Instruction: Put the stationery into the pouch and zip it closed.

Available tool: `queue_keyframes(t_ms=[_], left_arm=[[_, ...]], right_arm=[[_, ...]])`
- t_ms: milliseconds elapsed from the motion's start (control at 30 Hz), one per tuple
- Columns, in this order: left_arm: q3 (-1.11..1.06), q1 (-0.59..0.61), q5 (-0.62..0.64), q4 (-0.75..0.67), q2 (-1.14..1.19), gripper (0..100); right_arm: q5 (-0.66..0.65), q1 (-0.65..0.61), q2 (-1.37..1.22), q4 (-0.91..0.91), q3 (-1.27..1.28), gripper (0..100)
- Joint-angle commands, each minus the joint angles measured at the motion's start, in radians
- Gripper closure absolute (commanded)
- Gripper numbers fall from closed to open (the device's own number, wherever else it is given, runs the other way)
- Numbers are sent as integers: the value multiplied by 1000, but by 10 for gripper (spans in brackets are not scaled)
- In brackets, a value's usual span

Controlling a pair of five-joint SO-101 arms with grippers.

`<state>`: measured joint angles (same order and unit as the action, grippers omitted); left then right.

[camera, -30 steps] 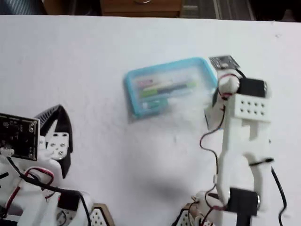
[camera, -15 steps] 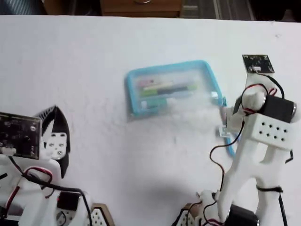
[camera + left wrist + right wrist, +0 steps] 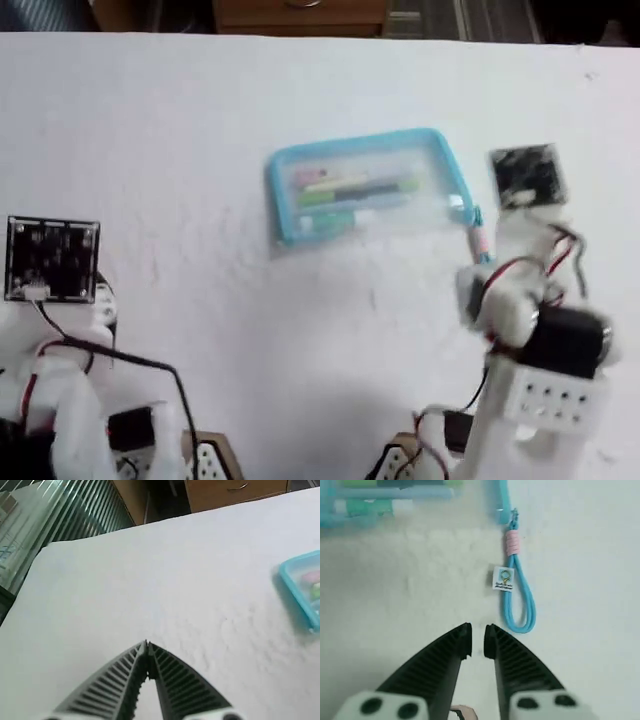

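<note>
The pouch (image 3: 436, 145) is a clear case with a light-blue rim, lying flat mid-table with pens and markers (image 3: 352, 188) inside. Its blue zipper cord (image 3: 521, 600), with a pink knot and a small tag, trails off the pouch's right end (image 3: 478, 240). My right gripper (image 3: 477, 631) hovers over bare table just short of the cord loop, its black fingers a little open and empty; the pouch edge (image 3: 501, 500) lies beyond it. My left gripper (image 3: 147, 646) is shut and empty, far to the left of the pouch corner (image 3: 290, 582).
The white table (image 3: 200, 120) stretches wide around the pouch. Wooden furniture (image 3: 225, 492) and a slatted panel (image 3: 60, 515) stand past its far edge. The arm bases (image 3: 420, 455) sit at the near edge.
The right arm has drawn back from the pouch's right end toward the near edge, leaving the cord lying loose on the table. The left arm has stayed about where it was. The pouch stays put.
</note>
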<state>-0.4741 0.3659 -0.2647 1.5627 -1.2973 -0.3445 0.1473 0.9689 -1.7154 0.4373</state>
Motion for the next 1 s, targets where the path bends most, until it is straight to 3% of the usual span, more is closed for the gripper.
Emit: queue_keyframes(t_ms=[0, 200, 400, 700, 967], left_arm=[[-161, 12, -8, -110, -148, 977], [-543, 15, -8, -310, -522, 977], [-778, 65, -6, -477, -507, 976], [-1103, 68, -3, -549, -529, 976], [-1220, 65, -5, -548, -529, 976]], right_arm=[[0, -84, 151, 22, 164, 972], [0, -177, 516, 191, 535, 981], [0, -216, 848, 294, 783, 981], [-3, -213, 825, 323, 945, 981], [-8, -208, 831, 401, 1151, 981]])
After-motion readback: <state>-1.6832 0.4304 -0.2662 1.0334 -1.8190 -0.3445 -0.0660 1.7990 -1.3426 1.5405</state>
